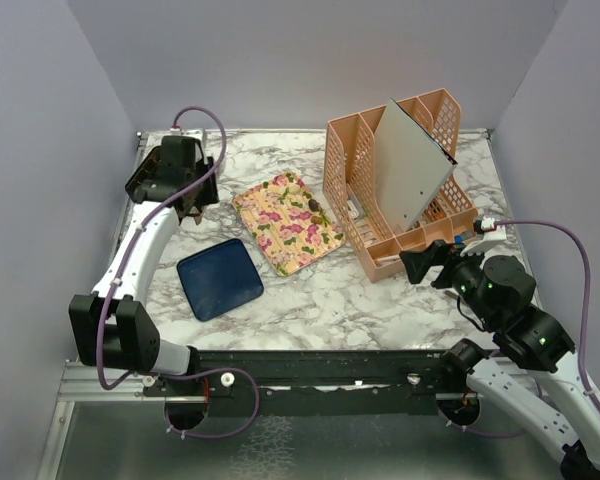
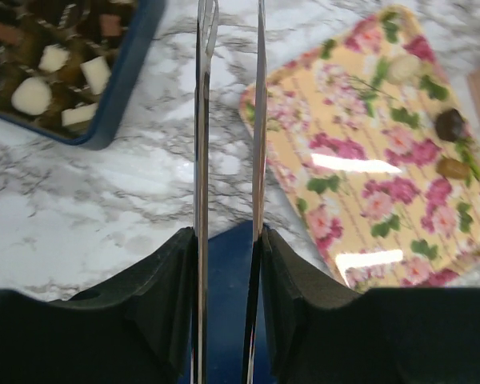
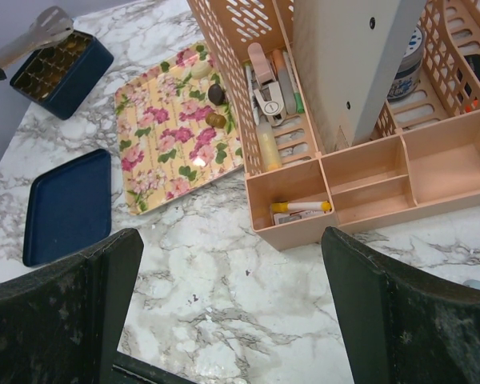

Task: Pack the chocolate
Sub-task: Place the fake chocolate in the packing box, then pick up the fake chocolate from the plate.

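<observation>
Three pieces of chocolate, one cream (image 2: pixel 404 68), one dark (image 2: pixel 450 124) and one tan (image 2: pixel 454 168), lie on the floral tray (image 2: pixel 360 192). Several more chocolate pieces (image 2: pixel 52 80) fill the dark blue box (image 2: pixel 116 104). My left gripper (image 2: pixel 228 248) is shut on metal tongs (image 2: pixel 204 120), whose two blades stand slightly apart above the marble between box and tray. Nothing shows between the blades, and their tips run out of frame. From above, the left gripper (image 1: pixel 185 195) hides the box. My right gripper (image 3: pixel 232 304) is open and empty over bare marble.
The blue lid (image 1: pixel 220 278) lies flat in front of the floral tray (image 1: pixel 288 222). A peach desk organiser (image 1: pixel 400 190) holding a grey board and stationery stands at the back right. Grey walls close in both sides and the back.
</observation>
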